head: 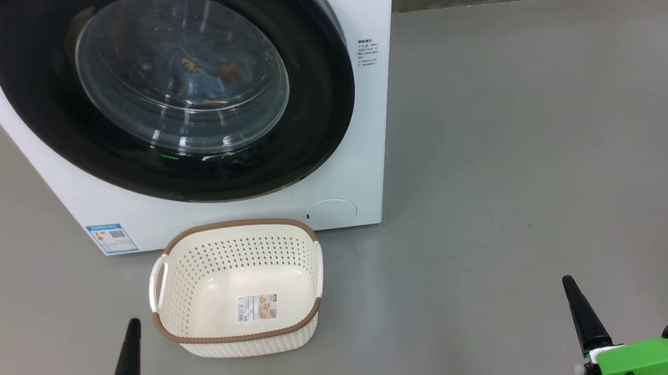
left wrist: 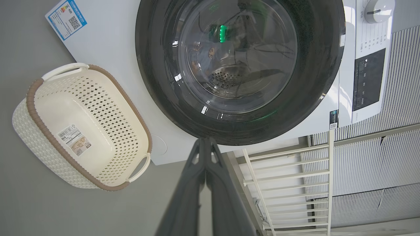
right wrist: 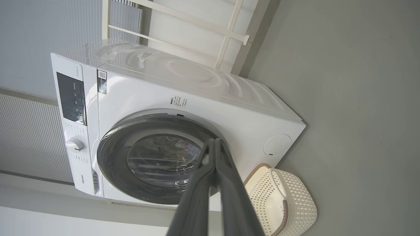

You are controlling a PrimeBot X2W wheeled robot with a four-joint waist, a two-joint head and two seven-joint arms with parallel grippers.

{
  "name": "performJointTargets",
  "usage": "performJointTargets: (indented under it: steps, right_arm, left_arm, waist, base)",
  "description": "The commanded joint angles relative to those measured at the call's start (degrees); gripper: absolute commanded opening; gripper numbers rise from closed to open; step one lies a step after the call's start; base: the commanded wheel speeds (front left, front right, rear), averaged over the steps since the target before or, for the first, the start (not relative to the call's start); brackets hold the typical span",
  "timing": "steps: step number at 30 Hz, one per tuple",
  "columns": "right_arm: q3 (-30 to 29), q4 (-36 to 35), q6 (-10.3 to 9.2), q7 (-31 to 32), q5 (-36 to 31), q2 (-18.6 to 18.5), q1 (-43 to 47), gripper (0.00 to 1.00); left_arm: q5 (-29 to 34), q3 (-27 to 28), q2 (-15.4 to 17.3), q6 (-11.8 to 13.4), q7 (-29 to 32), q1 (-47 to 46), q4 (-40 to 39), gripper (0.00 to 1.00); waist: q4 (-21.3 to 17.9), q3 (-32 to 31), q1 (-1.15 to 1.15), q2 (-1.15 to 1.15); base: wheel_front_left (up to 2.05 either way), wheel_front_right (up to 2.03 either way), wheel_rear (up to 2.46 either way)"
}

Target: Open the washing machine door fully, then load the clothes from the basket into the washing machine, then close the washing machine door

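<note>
Blue marks the energy sticker (head: 112,238) at the lower left corner of the washing machine (head: 360,152), a white box standing on grey floor (head: 507,146). Just out from that corner, in front of the washing machine, the left claw (head: 132,327) hangs above the floor with its two black fingers pressed together into one spike, pinching nothing. Next along, a cream basket (head: 232,254) with a brown rim sits on the floor right in front of the washing machine. Its far rim is close to the front panel, though I cannot tell whether they touch. A label sticker (head: 256,307) shows on its bare bottom. Above the basket, the round black door (head: 319,98) lies shut, flat against the washing machine's front. Behind its bulging glass, inside the washing machine, the clothes (head: 205,75) appear as light blue cloth with orange-brown marks, blurred by reflections. Lower down, right of the basket, a round flap (head: 330,213) is set in the front panel near the washing machine's right corner. Well to the right of the washing machine, over the floor, the right claw (head: 570,284) also has its fingers pressed together, and it holds nothing.
</note>
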Motion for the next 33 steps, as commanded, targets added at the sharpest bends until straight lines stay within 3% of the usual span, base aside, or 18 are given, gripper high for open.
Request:
performJointTargets:
  steps: [1,22,33]
  right_arm:
    - [1.0,-0.9,0.09,0.5,2.2,-0.8,-2.8,0.00]
    - [0.9,2.7,0.09,2.2,15.9,-0.9,-5.8,0.00]
    - [0.7,2.9,0.09,2.5,16.6,-0.8,-6.0,0.00]
  left_arm:
    - [-1.3,2.1,0.7,-0.8,0.4,-2.6,-1.0,0.00]
    - [-14.1,5.8,-0.1,-2.1,3.2,-4.2,0.8,0.00]
    - [-14.7,6.2,-0.3,-2.2,3.5,-4.3,0.9,0.00]
  waist:
    - [-0.1,0.0,0.00,0.00]
    - [-1.3,0.3,0.00,0.00]
    - [-1.4,0.3,-0.01,0.00]
  base:
    - [0.00,0.00,0.00]
    - [0.00,0.00,0.00]
    - [0.00,0.00,0.00]
